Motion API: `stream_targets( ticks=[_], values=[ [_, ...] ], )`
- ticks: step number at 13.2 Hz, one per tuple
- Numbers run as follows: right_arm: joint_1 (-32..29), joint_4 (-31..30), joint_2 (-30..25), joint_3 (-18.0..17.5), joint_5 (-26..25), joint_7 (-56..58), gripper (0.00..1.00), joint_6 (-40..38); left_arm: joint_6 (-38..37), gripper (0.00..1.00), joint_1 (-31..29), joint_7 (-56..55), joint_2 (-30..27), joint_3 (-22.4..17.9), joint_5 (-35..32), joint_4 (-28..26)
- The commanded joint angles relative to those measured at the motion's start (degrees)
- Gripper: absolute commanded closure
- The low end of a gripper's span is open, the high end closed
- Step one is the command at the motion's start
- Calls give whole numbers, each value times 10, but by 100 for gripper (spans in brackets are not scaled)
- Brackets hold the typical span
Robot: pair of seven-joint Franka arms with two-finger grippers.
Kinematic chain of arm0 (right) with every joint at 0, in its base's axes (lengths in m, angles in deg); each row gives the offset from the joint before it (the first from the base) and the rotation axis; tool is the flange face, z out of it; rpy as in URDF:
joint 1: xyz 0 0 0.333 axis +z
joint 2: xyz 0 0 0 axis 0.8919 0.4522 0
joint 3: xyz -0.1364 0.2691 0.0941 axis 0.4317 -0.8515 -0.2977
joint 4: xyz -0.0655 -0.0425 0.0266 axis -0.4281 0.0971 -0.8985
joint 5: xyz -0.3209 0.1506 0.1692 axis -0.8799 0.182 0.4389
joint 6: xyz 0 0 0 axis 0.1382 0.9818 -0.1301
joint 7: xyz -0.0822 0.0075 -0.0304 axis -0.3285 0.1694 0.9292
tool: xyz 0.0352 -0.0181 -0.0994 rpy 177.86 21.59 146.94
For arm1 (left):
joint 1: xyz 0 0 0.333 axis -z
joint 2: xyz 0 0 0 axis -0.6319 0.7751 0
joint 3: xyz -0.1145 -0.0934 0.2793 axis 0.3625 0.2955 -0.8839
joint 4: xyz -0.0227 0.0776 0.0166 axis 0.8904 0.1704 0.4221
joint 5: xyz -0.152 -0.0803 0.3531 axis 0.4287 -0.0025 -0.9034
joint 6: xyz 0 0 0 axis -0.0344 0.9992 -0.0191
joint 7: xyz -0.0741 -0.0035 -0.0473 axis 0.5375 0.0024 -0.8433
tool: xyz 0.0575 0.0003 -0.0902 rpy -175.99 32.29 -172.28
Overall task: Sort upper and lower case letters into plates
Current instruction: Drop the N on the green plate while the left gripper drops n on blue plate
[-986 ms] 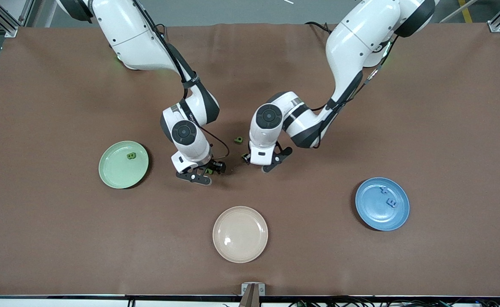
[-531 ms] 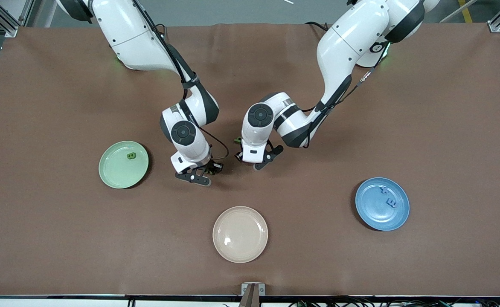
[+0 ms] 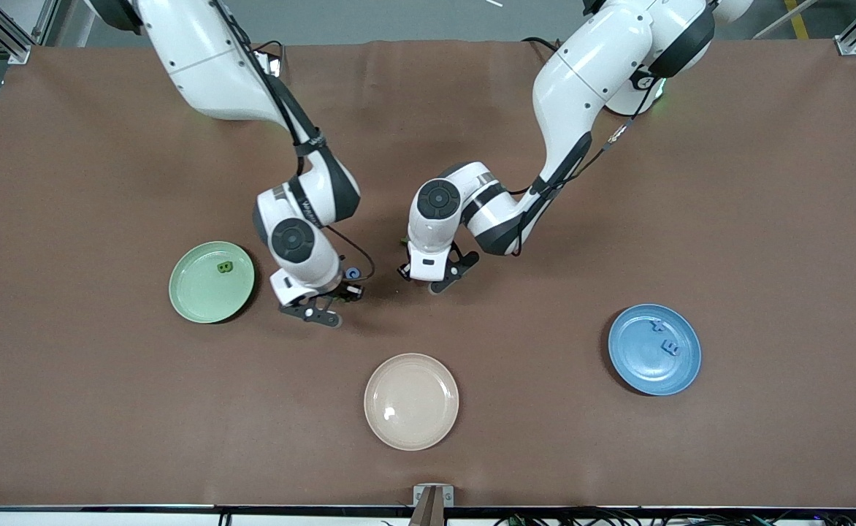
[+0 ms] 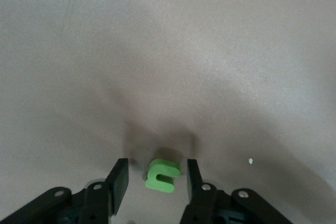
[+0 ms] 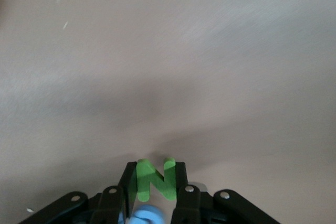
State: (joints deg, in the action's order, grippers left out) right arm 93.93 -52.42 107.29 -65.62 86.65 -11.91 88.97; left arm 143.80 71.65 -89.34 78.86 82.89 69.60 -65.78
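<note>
Right gripper was clamped on the green Z by its outer edges, over bare table mid-frame in the front view. Left gripper stood open astride the green n, flat on the table. Likely light, stiff, slick: pinch the straight sides squarely.

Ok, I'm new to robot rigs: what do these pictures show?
Two white robot arms at a brown table, each with a two-finger gripper. The wide picture looks down from across the table; the other two come from wrist cameras. The right gripper is shut on a zigzag green letter. The left gripper stands open around a hooked green letter on the table. A pale green plate holds a dark green letter, a blue plate two blue letters; a cream plate lies nearest the camera.
</note>
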Motion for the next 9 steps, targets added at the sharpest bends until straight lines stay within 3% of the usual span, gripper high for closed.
stream_targets(
  ticks=[1, 3, 4, 7, 9],
  values=[
    [-73, -29, -76, -9, -1, 98, 100, -75, 1, 51, 11, -10, 10, -9, 5, 18],
    [-121, -66, -110, -9, -1, 176, 100, -82, 2, 54, 15, -16, 15, -9, 6, 18],
    [-140, -87, -120, -9, -1, 211, 100, -77, 3, 61, 20, -23, 17, -10, 5, 19],
    [-193, -137, -138, -8, -1, 280, 100, -62, 4, 97, 16, -24, 11, -11, 4, 18],
    [-208, -179, -138, -9, -1, 296, 100, -13, -9, 100, 2, -24, -11, -20, 2, 16]
  ],
)
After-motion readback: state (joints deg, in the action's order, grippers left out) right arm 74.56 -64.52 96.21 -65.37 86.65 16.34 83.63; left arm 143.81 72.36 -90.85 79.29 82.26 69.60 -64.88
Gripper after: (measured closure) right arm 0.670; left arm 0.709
